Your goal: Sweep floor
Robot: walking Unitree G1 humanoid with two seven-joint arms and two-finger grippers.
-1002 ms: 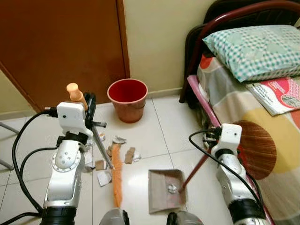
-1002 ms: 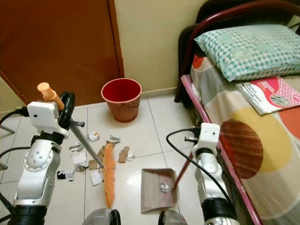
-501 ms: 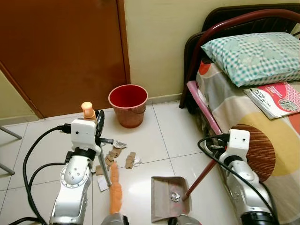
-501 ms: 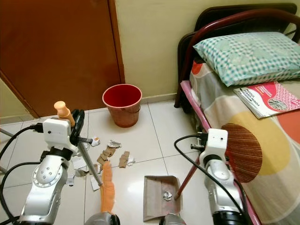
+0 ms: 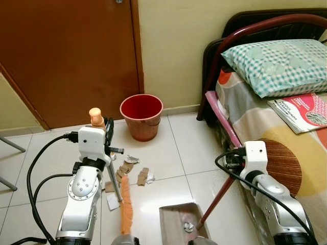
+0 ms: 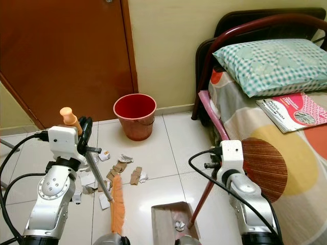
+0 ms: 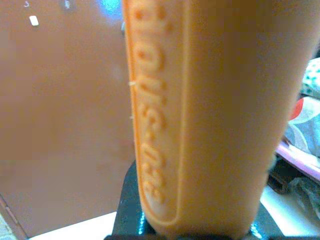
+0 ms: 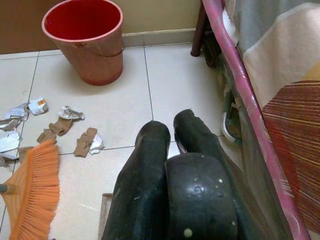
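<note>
Down at the near edge, the brown dustpan [image 6: 171,223] sits flat on the pale tiled floor [image 5: 168,148], a crumpled scrap of paper [image 6: 179,225] lying inside it. Its thin red handle [image 5: 216,199] slants up to the right gripper [image 8: 172,137], whose two black fingers are pressed together around it, beside the bed's pink rail [image 8: 240,80].

Just left of the pan, the broom's orange bristle head [image 5: 125,212] rests on the tiles, long and narrow, brush tips fanned. A grey metal shaft [image 6: 98,177] climbs from it at a slant to an orange moulded grip [image 7: 200,115] with raised lettering, its rounded end poking above the left gripper [image 5: 104,140], which is clamped tight on that grip.

Beyond the bristles, litter [image 6: 122,168] is scattered: torn brown cardboard bits, crumpled white and silvery wrappers, spread between the broom and the bucket.

Further on, a red bucket [image 5: 141,116] stands upright near the cream wall, beside the brown wooden door [image 5: 71,56]. On the right, the bed [image 6: 286,153] carries a green checked pillow [image 5: 276,58] and a red magazine [image 6: 294,111].
</note>
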